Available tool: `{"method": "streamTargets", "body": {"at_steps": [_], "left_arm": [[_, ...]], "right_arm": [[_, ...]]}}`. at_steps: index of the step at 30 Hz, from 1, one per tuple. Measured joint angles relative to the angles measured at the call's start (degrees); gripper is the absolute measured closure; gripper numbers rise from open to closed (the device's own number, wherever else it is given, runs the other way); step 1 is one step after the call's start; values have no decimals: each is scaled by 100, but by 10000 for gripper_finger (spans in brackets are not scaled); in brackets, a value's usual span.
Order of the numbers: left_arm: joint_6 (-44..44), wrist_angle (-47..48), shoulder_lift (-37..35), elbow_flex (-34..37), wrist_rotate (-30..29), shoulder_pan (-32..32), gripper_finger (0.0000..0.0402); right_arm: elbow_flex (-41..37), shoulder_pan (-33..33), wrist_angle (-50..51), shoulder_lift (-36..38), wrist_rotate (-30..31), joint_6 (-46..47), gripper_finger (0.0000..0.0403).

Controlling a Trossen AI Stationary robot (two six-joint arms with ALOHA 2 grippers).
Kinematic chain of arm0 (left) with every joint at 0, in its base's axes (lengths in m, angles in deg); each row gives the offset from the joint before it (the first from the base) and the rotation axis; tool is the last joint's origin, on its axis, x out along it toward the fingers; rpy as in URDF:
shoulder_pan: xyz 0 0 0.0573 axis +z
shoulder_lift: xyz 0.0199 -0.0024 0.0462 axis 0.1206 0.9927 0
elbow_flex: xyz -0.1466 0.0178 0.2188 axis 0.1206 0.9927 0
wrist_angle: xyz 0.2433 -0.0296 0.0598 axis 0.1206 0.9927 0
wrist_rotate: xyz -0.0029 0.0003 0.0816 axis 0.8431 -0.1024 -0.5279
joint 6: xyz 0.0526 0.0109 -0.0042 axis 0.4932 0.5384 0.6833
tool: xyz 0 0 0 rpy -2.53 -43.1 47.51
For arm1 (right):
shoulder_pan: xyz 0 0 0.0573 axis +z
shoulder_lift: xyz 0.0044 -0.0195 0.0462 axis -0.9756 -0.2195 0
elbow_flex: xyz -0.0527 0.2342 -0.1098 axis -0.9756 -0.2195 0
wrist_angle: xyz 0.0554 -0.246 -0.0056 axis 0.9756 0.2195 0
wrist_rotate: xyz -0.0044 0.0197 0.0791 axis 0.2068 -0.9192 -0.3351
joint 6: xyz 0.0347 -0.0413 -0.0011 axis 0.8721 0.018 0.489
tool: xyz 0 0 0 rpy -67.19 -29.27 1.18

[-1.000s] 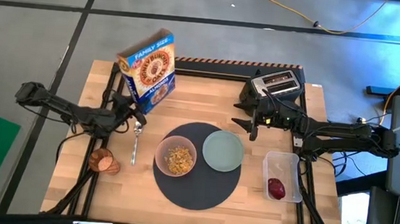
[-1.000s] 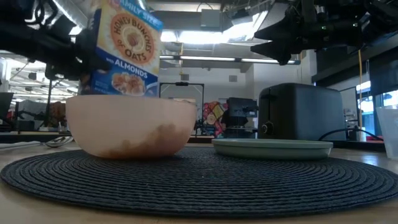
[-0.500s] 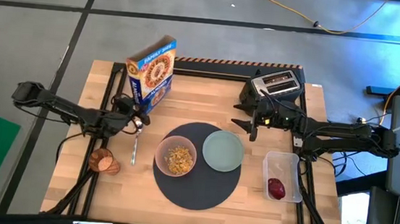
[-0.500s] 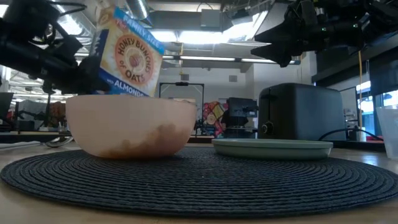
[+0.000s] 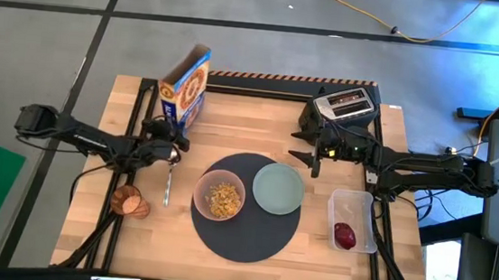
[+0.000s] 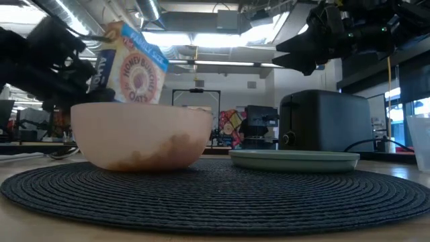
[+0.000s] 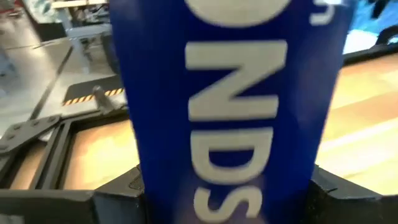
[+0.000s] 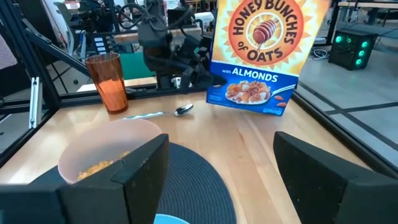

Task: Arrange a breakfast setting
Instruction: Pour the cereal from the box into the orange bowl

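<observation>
My left gripper [image 5: 170,138] is shut on the blue-and-yellow cereal box [image 5: 184,87] at the table's far left. The box also shows in the right wrist view [image 8: 258,53]. My right gripper [image 5: 305,158] is open and empty, in the air beside the black toaster [image 5: 347,106]. The round dark mat [image 5: 245,239] carries the pink bowl [image 5: 219,199], which holds cereal, and the pale green plate [image 5: 278,188]. The spoon [image 5: 168,185] and the amber cup [image 5: 129,202] are left of the mat. The red fruit [image 5: 344,234] lies in a clear tub. No toast slice shows. My left gripper pinches the cereal box near its bottom end, one finger on each broad face. The box's narrow blue side [image 7: 230,124] lies between the fingers [image 7: 118,190]. The fingers come level from the table's left. The box stands tilted; whether its bottom touches the table I cannot tell.
The toaster stands at the far right with a cable beside it. The clear tub [image 5: 352,220] sits at the right edge. Bare wood lies near the front edge [image 5: 168,246] and between the box and the toaster [image 5: 251,126].
My left gripper has turned with the cereal box. The box has swung about, its front now facing the table's right. My right gripper has kept still.
</observation>
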Motion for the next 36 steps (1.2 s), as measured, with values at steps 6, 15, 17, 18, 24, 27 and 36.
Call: {"method": "streamTargets", "body": {"at_steps": [6, 15, 17, 18, 24, 27, 36], "left_arm": [[-216, -2, 451, 0, 204, 316, 186], [-191, -10, 595, 0, 767, 767, 186], [-81, -24, 590, -3, 985, 882, 186], [-58, -22, 590, -4, 1042, 918, 186], [-49, -9, 575, -4, 1063, 954, 183], [-43, 11, 575, -4, 1079, 954, 163], [-230, 192, 584, 0, 1508, 952, 64]], "right_arm": [[-2, 0, 122, 0, 0, -36, 125], [-2, 2, 246, -1, 0, -80, 125], [-2, 1, 245, -2, 0, -117, 125], [-2, 2, 245, -2, 0, -121, 125], [-2, 2, 395, -1, -7, -62, 125], [-2, 2, 541, -2, 166, 142, 125], [-2, 2, 854, -2, 511, 174, 125]]}}
